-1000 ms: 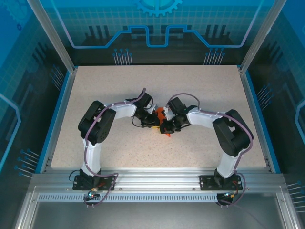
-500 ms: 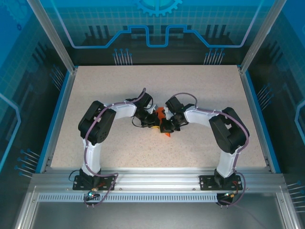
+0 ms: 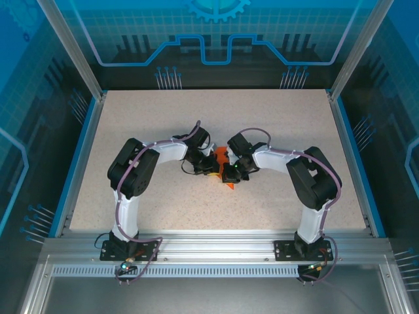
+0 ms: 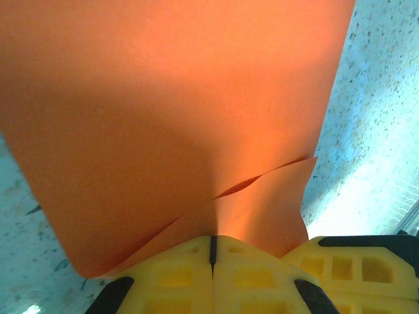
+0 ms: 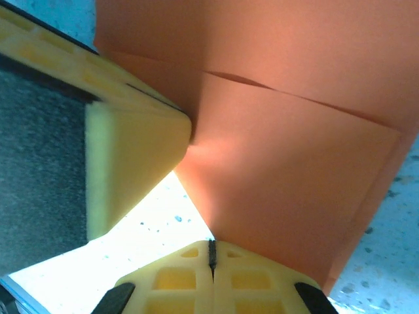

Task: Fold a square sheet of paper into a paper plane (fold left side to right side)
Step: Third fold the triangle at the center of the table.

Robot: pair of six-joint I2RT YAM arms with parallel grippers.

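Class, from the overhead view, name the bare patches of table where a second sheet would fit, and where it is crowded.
Bare table spans the far half, plus strips beside the left blue rail and the right blue rail. It is crowded at the centre, where the left gripper and right gripper both pinch the orange sheet.

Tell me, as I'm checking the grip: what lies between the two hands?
The bright orange paper sheet spans that gap: the left hand and right hand each pinch an edge of it, clearest in the right wrist view.

Speckled beige table [image 3: 163, 118], blue-edged
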